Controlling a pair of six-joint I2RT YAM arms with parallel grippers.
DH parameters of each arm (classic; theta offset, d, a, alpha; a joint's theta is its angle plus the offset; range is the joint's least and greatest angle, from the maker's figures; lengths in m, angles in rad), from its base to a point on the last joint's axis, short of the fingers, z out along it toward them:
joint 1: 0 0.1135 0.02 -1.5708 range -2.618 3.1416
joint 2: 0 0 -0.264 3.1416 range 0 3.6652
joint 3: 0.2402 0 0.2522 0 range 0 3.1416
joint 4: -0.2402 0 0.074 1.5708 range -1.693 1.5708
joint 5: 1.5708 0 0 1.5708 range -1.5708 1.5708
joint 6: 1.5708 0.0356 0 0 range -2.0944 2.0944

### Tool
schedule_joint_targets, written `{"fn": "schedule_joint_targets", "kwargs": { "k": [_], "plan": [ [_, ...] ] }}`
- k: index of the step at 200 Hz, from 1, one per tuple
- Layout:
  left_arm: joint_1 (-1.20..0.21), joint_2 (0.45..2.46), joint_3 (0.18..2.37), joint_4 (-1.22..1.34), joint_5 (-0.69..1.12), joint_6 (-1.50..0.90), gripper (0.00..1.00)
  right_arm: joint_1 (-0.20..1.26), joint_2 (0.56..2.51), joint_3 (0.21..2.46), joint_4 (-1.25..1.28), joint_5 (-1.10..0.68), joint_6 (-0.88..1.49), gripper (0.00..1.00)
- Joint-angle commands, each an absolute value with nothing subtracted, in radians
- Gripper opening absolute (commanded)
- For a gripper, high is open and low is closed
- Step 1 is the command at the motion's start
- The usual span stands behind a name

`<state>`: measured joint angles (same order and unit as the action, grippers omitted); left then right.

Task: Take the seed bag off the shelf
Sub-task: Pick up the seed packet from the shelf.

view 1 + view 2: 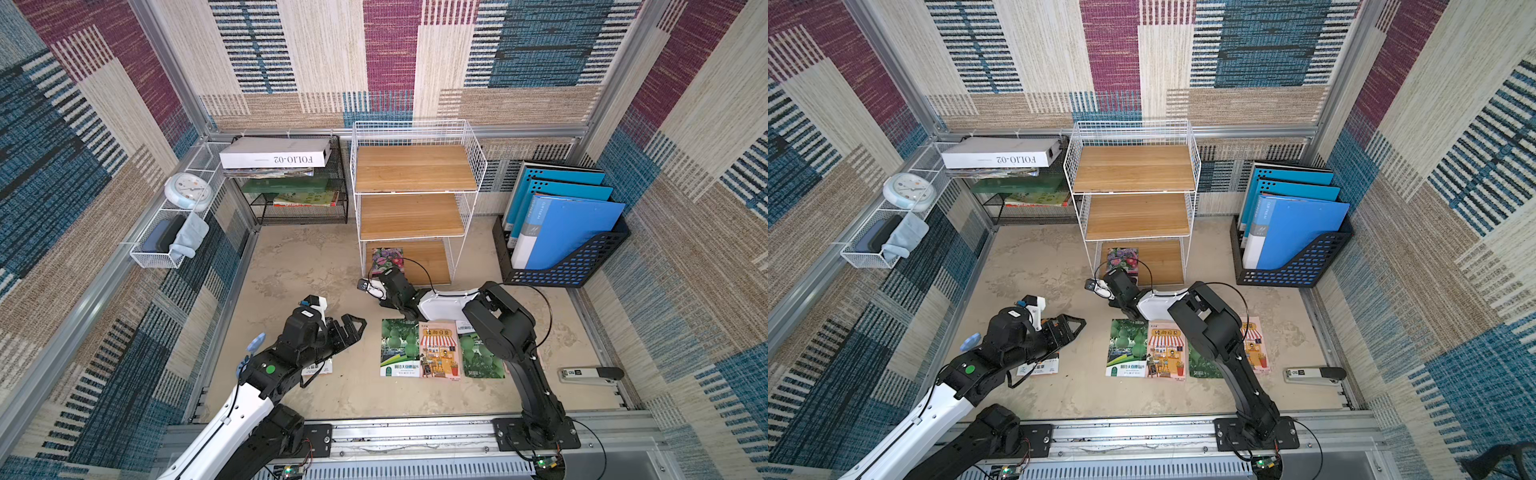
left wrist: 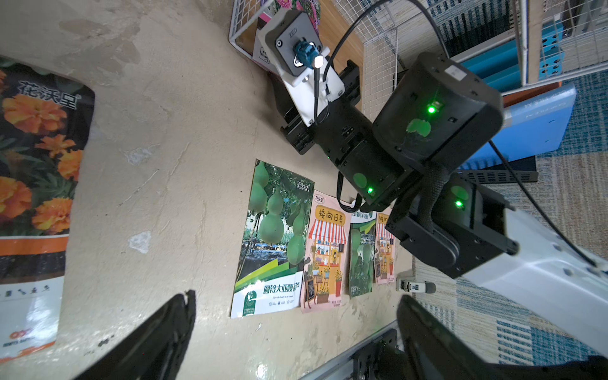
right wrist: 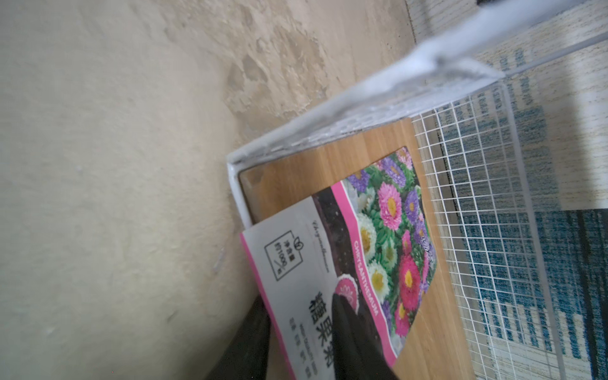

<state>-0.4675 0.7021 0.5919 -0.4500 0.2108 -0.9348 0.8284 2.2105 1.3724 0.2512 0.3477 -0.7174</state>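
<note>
The seed bag (image 1: pixel 386 259) (image 1: pixel 1122 258), printed with pink and purple flowers, lies on the lowest wooden board of the white wire shelf (image 1: pixel 415 168) (image 1: pixel 1133 168). Its near end sticks out past the front rim. My right gripper (image 1: pixel 388 275) (image 3: pixel 299 297) has reached that end. In the right wrist view one finger (image 3: pixel 348 332) lies on top of the bag (image 3: pixel 378 250) and the other sits under its edge. I cannot see whether they pinch it. My left gripper (image 1: pixel 353 328) (image 2: pixel 296 295) hovers wide open over the floor, holding nothing.
Several seed packets (image 1: pixel 401 349) lie in a row on the floor under the right arm, and a marigold bag (image 2: pixel 33 164) under the left arm. A stapler (image 1: pixel 590 374) lies at the right. Blue folders (image 1: pixel 561 224) stand beside the shelf, a black mesh rack (image 1: pixel 299 199) on its other side.
</note>
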Motion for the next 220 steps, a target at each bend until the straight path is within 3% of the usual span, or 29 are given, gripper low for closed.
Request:
{"fn": "schedule_joint_targets", "kwargs": {
  "k": [1, 68, 157, 220],
  "plan": [
    [-0.465, 0.700, 0.588, -0.434, 0.222, -0.931, 0.99, 0.827, 2.221, 1.361, 0.168, 0.335, -0.715, 0.27],
    [-0.462, 0.699, 0.580, -0.432, 0.225, -0.936, 0.99, 0.828, 2.189, 1.327, 0.168, 0.315, -0.677, 0.00],
    [-0.434, 0.725, 0.538, -0.324, 0.240, -1.003, 0.99, 0.839, 1.945, 1.126, 0.250, 0.275, -0.534, 0.00],
    [-0.389, 0.893, 0.587, -0.207, 0.324, -1.029, 0.99, 0.855, 1.731, 1.007, 0.298, 0.243, -0.516, 0.00]
  ]
}}
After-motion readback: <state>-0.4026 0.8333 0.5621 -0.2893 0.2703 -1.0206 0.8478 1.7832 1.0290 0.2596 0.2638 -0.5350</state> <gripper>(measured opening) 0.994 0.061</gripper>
